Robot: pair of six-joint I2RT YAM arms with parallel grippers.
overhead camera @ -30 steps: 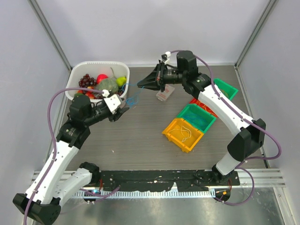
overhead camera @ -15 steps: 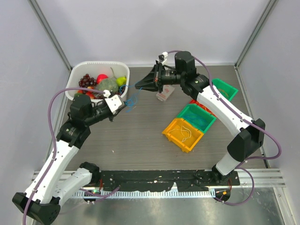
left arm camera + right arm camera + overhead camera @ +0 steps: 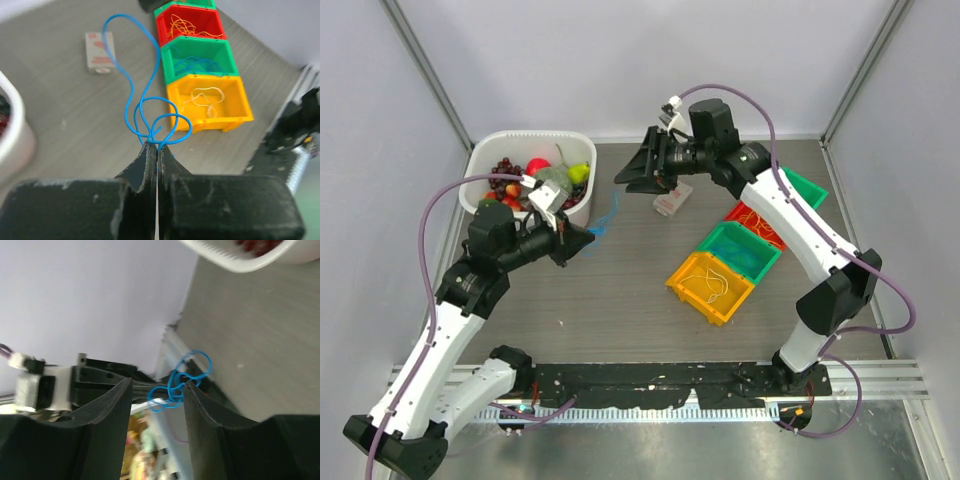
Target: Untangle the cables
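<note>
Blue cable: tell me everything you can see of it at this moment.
The blue cable is one very thin, flexible wire with a glossy, plastic-looking sheath. It is pinched in the shut left gripper, where several loops cross in a tangle just beyond the fingertips. From there a long strand arcs out above the grey table. The right gripper stands open, the loops showing beyond its gap, unclamped.

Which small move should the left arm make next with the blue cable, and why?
Probably it should carry the blue cable toward the green bin that already holds blue wire. The left fingers are shut on the cable near its knot of loops. The right fingers stand open and apart from it, so the left arm alone holds it.
</note>
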